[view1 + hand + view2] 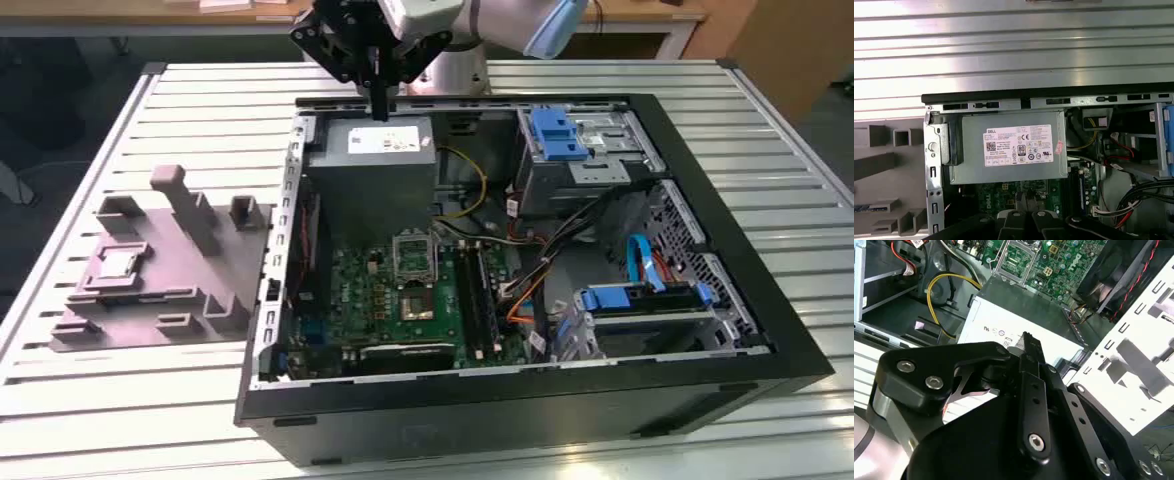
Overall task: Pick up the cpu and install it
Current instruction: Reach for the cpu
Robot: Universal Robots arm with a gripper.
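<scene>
Gripper (384, 110): we see it closed, seemingly on nothing, poised above the power supply (380, 150).
Cpu (118, 265): we find it lying on the grey fixture (180, 285), at the exterior view's left of the computer case (534, 410), well apart from the gripper.

- I see a slatted table (120, 410) carrying an open black case (534, 405).
- In the exterior view, a grey fixture (180, 255) lies on the slats at nine o'clock from the case, just beside it.
- Inside the case, the power supply (380, 170) sits at eleven o'clock and a green board (374, 300) at seven.
- A metal-framed socket (414, 255) sits towards the board's twelve o'clock edge.
- A yellow cable (470, 185) loops at three o'clock from the supply.
- Two blue brackets sit in the case, one (558, 135) at one o'clock and one (641, 297) at four.
</scene>
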